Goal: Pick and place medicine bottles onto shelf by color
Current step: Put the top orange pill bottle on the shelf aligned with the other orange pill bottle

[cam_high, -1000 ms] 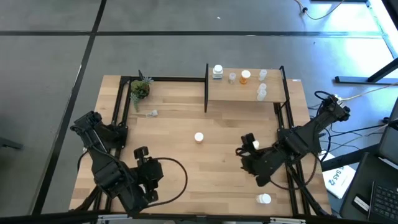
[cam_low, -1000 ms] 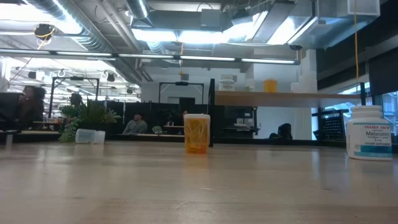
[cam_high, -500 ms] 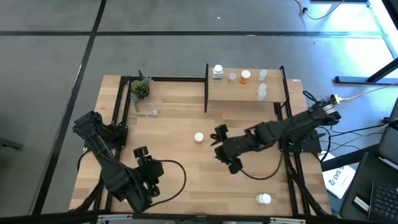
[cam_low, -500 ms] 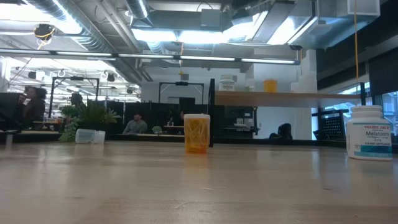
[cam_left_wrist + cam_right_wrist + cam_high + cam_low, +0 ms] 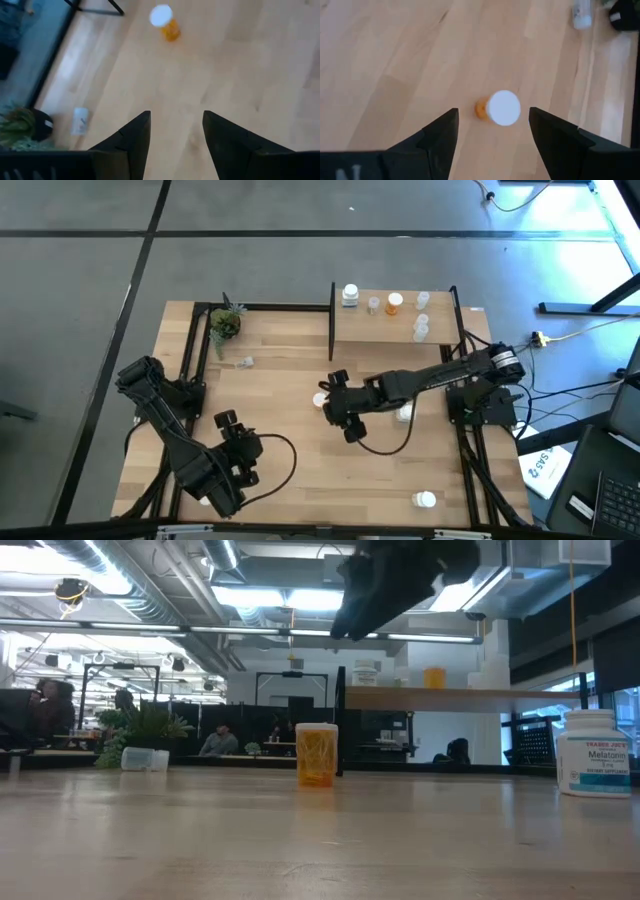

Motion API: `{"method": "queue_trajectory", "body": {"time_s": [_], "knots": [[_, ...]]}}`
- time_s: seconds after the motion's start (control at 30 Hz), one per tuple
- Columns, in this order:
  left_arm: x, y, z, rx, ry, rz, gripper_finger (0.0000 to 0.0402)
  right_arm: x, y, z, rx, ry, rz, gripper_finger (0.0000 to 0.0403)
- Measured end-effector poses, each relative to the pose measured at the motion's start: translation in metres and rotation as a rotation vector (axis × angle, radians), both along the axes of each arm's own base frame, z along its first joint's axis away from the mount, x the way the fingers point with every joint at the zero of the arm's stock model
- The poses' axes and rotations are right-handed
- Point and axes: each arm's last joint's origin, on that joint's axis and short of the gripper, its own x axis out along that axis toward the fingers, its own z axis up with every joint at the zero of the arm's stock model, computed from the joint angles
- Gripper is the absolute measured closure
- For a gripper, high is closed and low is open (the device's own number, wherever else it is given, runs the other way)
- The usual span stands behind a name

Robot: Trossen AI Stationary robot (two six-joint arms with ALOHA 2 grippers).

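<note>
An orange medicine bottle with a white cap stands upright mid-table. My right gripper hangs open above it, one finger on either side, touching nothing; it shows beside the bottle and as a dark shape overhead. My left gripper is open over the near-left tabletop, pointing toward the orange bottle. The shelf at the far right carries several bottles.
A white bottle stands right of centre and another near the front right. A clear bottle lies on its side by the potted plant. Black posts frame the shelf.
My right gripper has swept from the table's right side toward the centre and sunk, ending open over the orange bottle and uncovering a white bottle where it was. My left arm has dipped a little. No bottle has moved.
</note>
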Motion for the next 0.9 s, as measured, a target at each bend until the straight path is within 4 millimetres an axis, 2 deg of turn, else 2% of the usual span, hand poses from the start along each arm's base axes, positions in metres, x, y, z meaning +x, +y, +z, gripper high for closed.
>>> {"method": "queue_trajectory", "body": {"time_s": [0.1, 0.3, 0.5, 0.6, 0.7, 0.9], "knots": [[-0.006, 0.009, 0.001, 0.044, -0.04, -0.006, 0.0227, 0.002, -0.006, -0.002, 0.01, -0.002, -0.033, 0.0159], [-0.029, 0.041, 0.005, 0.082, -0.131, 0.017, 0.0227, 0.004, -0.012, -0.001, 0.009, -0.007, -0.047, 0.0159], [-0.053, 0.071, 0.008, -0.019, -0.253, 0.016, 0.0227, 0.006, -0.016, 0.0, 0.019, -0.024, -0.054, 0.0159], [-0.062, 0.084, 0.003, -0.073, -0.304, 0.005, 0.0227, 0.006, -0.017, 0.0, 0.02, -0.024, -0.056, 0.0159], [-0.066, 0.095, 0.0, -0.133, -0.379, -0.013, 0.0227, 0.006, -0.017, 0.0, 0.02, -0.024, -0.057, 0.0159], [-0.059, 0.107, 0.003, -0.203, -0.48, -0.14, 0.0227, 0.006, -0.017, 0.0, 0.023, -0.024, -0.059, 0.0159]]}}
